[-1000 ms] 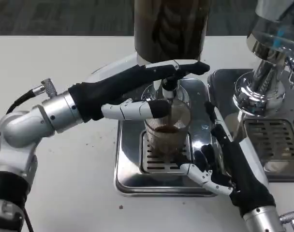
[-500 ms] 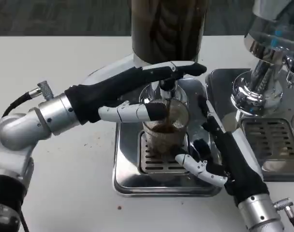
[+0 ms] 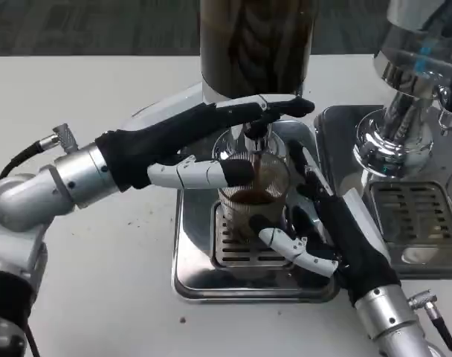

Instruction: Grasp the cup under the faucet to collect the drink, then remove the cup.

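White bench [image 3: 99,89] carries everything here, and on it the biggest thing is the dark drink dispenser [image 3: 256,44] at the far centre, with a second chrome machine [image 3: 412,126] to its right. Below the dispenser sits the steel drip tray [image 3: 189,268], and on its grate stands the clear cup [image 3: 252,197], directly under the faucet [image 3: 257,134] and part-filled with brown drink.

Your left hand [image 3: 204,141] reaches in from the left with its upper fingers laid over the faucet lever and the thumb held above the cup, in front of the faucet; I'd judge it pressing the tap rather than gripping, though I cannot tell how firm the contact is. Your right hand [image 3: 323,230] comes from the near right, fingers spread around the cup's right and near side, touching or nearly so, not yet closed on it.

The risks, as I read them:
- Leave the lever down too long and the cup overfills into the tray.
- Close the right fingers off-centre and the cup may tip or slide on the grate.
- Lift before the tap shuts and the stream falls on your hand.
- Pull straight up and the rim may strike the faucet.
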{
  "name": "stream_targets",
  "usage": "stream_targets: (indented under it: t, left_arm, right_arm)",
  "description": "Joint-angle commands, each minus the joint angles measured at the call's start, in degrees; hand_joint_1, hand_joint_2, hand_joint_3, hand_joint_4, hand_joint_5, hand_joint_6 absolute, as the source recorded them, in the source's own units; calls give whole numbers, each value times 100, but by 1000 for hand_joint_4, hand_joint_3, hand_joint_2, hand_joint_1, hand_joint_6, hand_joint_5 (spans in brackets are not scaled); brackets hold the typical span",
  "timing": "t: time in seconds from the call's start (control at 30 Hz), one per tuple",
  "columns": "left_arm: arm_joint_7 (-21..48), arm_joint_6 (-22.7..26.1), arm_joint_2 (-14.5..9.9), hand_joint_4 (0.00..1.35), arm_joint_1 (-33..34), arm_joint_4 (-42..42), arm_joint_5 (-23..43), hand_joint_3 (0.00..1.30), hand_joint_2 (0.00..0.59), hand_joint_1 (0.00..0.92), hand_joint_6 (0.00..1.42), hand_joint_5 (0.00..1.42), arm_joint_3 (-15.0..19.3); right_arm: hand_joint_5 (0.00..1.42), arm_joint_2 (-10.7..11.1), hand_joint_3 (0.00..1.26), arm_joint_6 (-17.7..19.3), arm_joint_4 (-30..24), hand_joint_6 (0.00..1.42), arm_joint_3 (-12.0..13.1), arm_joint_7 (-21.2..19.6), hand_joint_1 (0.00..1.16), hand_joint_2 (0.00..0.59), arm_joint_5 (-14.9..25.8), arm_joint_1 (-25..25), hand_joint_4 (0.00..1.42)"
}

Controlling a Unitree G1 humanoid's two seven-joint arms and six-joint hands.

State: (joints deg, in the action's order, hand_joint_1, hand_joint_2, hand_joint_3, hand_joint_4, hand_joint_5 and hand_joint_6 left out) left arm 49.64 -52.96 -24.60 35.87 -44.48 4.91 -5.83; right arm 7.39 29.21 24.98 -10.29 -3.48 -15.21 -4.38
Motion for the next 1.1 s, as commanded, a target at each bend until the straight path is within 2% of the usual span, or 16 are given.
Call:
stream_targets:
  t: [0.03, 0.63, 0.87, 1.1]
  left_arm:
    - [14, 148, -160, 69, -249, -23, -115, 159, 103, 0, 7, 68, -33]
    - [-10, 319, -185, 69, -334, 56, 37, 159, 101, 0, 13, 68, 61]
    - [245, 807, -76, 88, -296, 131, 748, 174, 98, 0, 45, 85, 291]
    - [436, 1441, 129, 130, -305, 439, 1401, 193, 98, 0, 76, 121, 709]
  right_arm:
    - [0, -32, 0, 75, 173, 80, 33, 73, 597, 231, 90, -170, 0]
    - [3, -54, 0, 123, 457, 93, 30, 258, 589, 233, 177, -495, 0]
    - [3, -62, 0, 126, 462, 94, 37, 270, 588, 233, 178, -493, 0]
    - [3, -80, 0, 142, 492, 94, 36, 248, 588, 233, 163, -493, 0]
